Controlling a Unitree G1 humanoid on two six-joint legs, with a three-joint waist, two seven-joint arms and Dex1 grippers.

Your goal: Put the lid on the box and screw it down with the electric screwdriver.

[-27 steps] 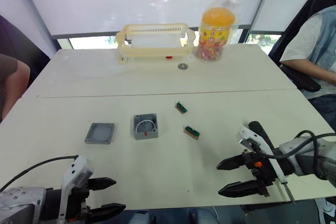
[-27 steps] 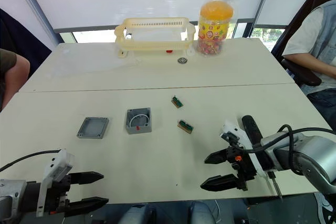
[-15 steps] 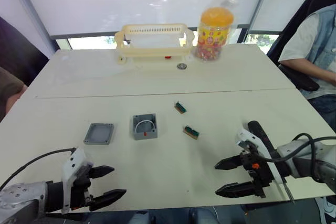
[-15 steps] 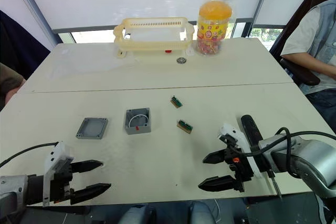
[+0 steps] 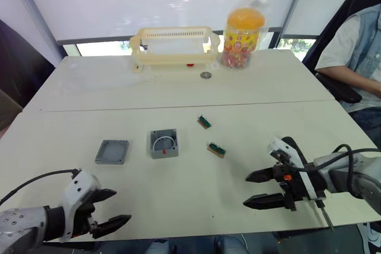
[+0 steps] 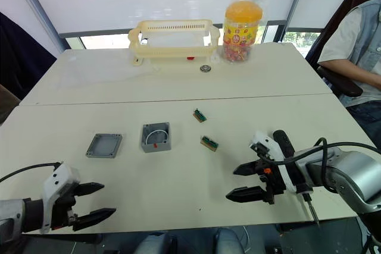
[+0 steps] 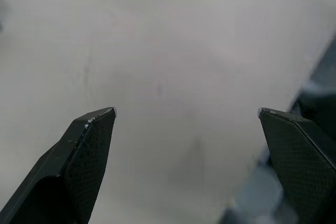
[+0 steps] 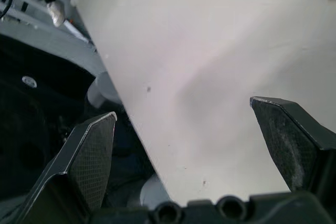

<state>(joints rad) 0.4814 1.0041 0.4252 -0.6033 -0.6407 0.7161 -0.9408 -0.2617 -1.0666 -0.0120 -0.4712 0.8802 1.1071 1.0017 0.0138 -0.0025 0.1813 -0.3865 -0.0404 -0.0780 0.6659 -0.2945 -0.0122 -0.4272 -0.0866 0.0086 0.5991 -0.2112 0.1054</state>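
Head stereo pair sits high, faces forward and down over the worktop (image 5: 190, 87), far edge and window at top; both eyes share nearly the whole scene, with a slight sideways offset between them; box (image 5: 164, 143), lid (image 5: 113, 151), yellow basket (image 5: 172, 46) and orange jar (image 5: 244, 31) land in both; left claw (image 5: 108, 209) and right claw (image 5: 256, 188) enter at the near corners. Left wrist cam looks along its own fingers (image 7: 86, 145), very close to bare worktop, near the front edge; right wrist cam also close, aimed across the worktop's front edge, floor clutter beyond; wrist views overlap the head pair on that near strip.
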